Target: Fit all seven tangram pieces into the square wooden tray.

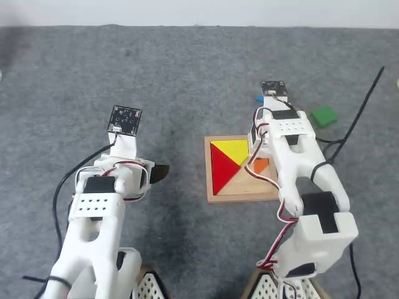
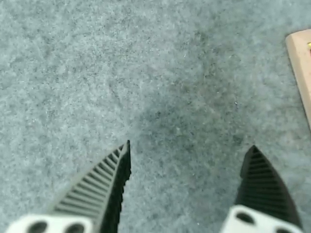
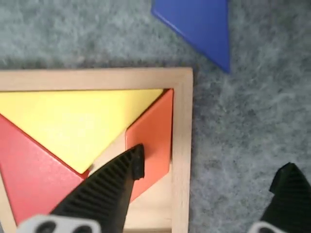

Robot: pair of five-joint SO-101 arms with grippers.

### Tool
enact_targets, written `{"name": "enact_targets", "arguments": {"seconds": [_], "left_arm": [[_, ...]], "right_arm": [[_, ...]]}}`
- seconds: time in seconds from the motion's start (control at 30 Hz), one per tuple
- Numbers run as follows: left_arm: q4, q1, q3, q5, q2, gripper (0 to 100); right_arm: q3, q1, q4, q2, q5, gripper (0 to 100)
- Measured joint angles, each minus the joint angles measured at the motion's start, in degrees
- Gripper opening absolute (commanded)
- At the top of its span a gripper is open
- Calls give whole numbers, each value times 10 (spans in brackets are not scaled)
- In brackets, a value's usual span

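From above my right arm (image 1: 293,156) covered part of the tray (image 1: 215,198); the wrist view showed my right claw (image 3: 214,158) spread astride the rim by the orange piece (image 3: 153,141), blue piece (image 3: 199,24) beyond. My left claw (image 2: 190,145) hung spread over carpet (image 2: 146,73)

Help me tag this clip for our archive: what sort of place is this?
Probably a robotics test bench: a white left arm and right arm standing on a grey carpeted table, with a square wooden tray holding coloured tangram pieces.
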Motion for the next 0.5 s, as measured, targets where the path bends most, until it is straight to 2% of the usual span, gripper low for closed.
{"name": "enact_targets", "arguments": {"seconds": [0.27,0.5], "left_arm": [[0,0,1,0,0,346],[0,0,1,0,0,346]], "right_arm": [[-64,35,72,-50,4,410],[-114,103,102,-108,67,410]]}}
